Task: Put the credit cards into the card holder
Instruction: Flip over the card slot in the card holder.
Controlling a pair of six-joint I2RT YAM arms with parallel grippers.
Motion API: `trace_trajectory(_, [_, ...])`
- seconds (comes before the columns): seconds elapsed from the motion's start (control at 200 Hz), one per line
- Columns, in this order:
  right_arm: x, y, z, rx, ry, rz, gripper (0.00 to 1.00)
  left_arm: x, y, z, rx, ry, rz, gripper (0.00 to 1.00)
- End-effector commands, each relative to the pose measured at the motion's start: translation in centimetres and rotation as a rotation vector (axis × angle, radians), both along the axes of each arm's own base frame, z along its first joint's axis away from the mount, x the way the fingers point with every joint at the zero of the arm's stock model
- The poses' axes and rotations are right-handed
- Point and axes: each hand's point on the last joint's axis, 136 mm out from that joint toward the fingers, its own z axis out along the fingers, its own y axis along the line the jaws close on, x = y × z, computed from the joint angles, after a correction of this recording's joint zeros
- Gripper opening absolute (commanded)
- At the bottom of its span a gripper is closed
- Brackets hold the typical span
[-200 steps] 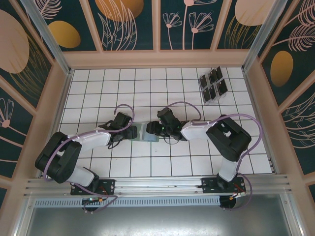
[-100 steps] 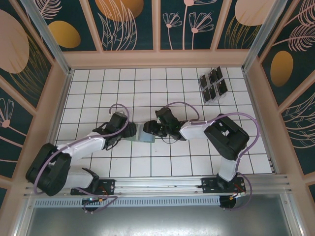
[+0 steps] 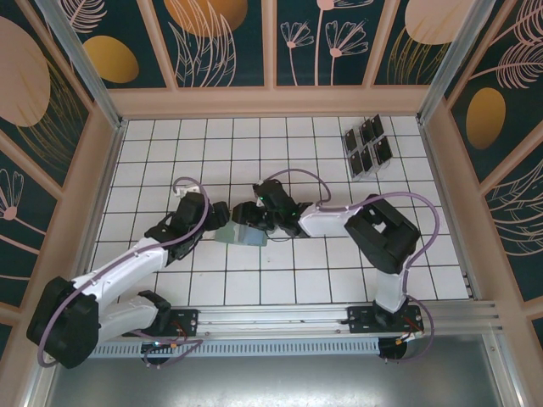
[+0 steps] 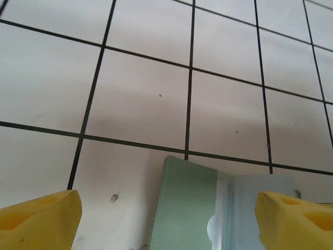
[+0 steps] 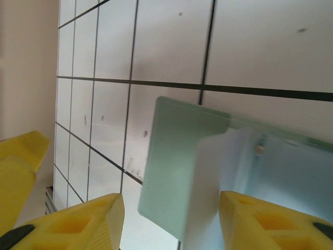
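Card holder (image 3: pixel 236 236) sits mid-floor on the white tiles (image 3: pixel 280 288), between the two grippers. It is sage green and partly open, with a pale inner pocket showing.

Left gripper (image 3: pixel 214 222) is at its left edge. In the left wrist view the yellow fingertips (image 4: pixel 41 219) stand wide apart, released, with the card holder (image 4: pixel 187 208) low between them. There is bare tile between the left tip and the cover.

Right gripper (image 3: pixel 249 219) is over the middle of its far edge. In the right wrist view the card holder (image 5: pixel 177 151) lies flat on the tiles, one corner between the fingertips (image 5: pixel 78 224). The jaws are part-way apart; I cannot tell whether they pinch it.

Left arm is stretched long and low from its base. Right arm is folded sharply at the elbow, forearm reaching left.

Credit cards (image 3: pixel 366 146) are black, grouped at the far right corner, well apart from both grippers.
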Motion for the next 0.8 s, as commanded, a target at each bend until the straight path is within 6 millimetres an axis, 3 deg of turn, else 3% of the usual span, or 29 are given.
trace_trajectory(0.0, [-0.1,2.0,0.0,-0.004,0.012,0.022,0.51,-0.5,1.2,0.9,0.004,-0.029,0.048,0.87])
trace_trajectory(0.27, [0.3,5.4,-2.6,-0.053,0.027,0.051,0.51,-0.8,1.5,2.6,-0.006,-0.071,0.049,0.89])
trace_trajectory(0.385, [0.3,5.6,-1.6,-0.039,0.013,0.06,0.51,-0.8,1.5,2.6,0.0,-0.073,0.046,0.9])
trace_trajectory(0.631, [0.3,2.5,4.2,-0.016,-0.104,0.013,0.51,-0.2,1.0,1.7,0.017,-0.053,0.027,0.92])
trace_trajectory(0.796, [0.3,-1.3,3.5,-0.115,-0.113,-0.043,0.51,0.6,-0.4,-0.2,0.071,0.014,-0.047,0.93])
